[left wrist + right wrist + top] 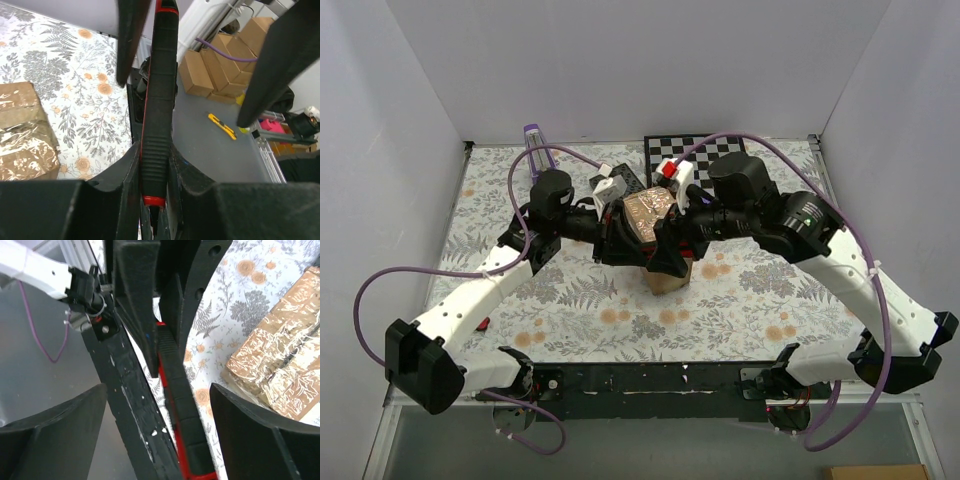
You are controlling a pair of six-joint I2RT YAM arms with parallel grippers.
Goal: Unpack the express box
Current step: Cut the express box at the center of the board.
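Left gripper is clamped on the lower end of a black-and-red tool, its fingers pressed tight against the ridged handle. Right gripper is spread wide, its two fingers straddling the same tool without touching it. Both grippers meet just beside the express box, on its near side. The box is a small brown carton with crinkled clear tape still across its top. It sits on a floral tablecloth, and no gripper touches it. Behind the box, against the back wall, lies a black-and-white chessboard. Each wrist view shows the taped box just off to one side of the tool.
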